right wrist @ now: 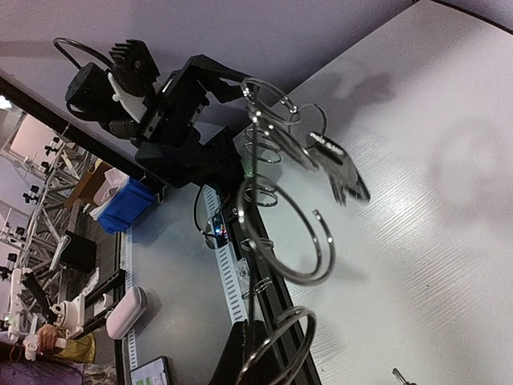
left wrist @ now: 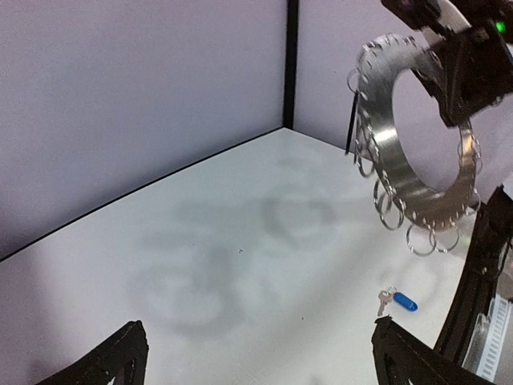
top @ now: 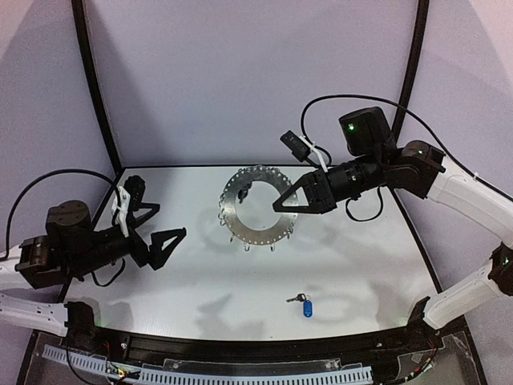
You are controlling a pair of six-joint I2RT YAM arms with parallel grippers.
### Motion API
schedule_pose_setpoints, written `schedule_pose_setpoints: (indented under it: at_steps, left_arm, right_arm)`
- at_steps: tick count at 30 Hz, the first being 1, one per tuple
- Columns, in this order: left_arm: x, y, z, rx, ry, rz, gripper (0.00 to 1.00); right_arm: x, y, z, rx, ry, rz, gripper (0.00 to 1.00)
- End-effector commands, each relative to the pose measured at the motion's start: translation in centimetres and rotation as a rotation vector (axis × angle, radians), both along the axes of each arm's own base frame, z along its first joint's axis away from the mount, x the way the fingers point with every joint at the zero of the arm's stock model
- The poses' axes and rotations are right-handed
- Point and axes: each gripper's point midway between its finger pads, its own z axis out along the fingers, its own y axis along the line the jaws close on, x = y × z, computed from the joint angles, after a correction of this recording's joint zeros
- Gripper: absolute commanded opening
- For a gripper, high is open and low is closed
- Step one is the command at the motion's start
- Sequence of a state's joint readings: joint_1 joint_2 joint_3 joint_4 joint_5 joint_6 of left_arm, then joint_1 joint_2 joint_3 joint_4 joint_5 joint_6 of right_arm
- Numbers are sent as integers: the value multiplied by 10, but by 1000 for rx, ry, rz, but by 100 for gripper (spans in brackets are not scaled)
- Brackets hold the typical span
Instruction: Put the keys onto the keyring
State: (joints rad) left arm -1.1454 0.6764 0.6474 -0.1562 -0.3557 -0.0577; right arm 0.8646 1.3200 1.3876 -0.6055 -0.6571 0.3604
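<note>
The keyring (top: 230, 208) is a flat, silvery metal annulus with small holes round its rim and thin wire loops (right wrist: 304, 278) dangling from it. The right gripper (top: 282, 200) is clamped on its rim and holds it clear of the smooth white table (top: 361, 265); the left wrist view shows it standing near upright. The dark key (right wrist: 341, 170) hangs from one loop (sharpest in the right wrist view, only a dark sliver from above). The blue-tag key (top: 303, 304) lies flat near the table's front edge, well apart from both arms, with bare surface all round it. The left gripper (top: 171, 219) hovers at the left, jaws spread wide, holding nothing.
</note>
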Motion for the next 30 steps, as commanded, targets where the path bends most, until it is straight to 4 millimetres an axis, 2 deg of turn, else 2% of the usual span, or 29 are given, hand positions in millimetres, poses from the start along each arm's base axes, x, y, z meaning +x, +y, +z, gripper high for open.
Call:
schedule_pose_setpoints:
  at_steps: [1,3,6,9,13,19,23,30]
  left_arm:
    - [-18,-28,-1,33,-64,-186,99]
    - [-23,-41,0,39,-84,-251,99]
    - [-19,-54,5,18,-116,-262,97]
    - [-15,-65,7,5,-134,-264,87]
    - [-10,-75,11,-12,-163,-265,67]
    - [-5,-82,23,-94,-192,-247,49]
    - [-5,-87,22,-101,-200,-256,35]
    - [-3,-94,21,-87,-221,-263,24]
  right_arm:
    - [-4,-4,20,57,-25,14,0]
    - [-4,-4,22,58,-13,9,0]
    - [-3,-3,24,59,-2,-3,0]
    - [-1,-3,26,69,6,-15,0]
    - [-1,-1,30,93,0,-15,0]
    - [-1,-1,33,112,-5,-16,0]
    - [-1,-2,38,139,-12,-25,0]
    - [-3,-3,42,161,-11,-19,0]
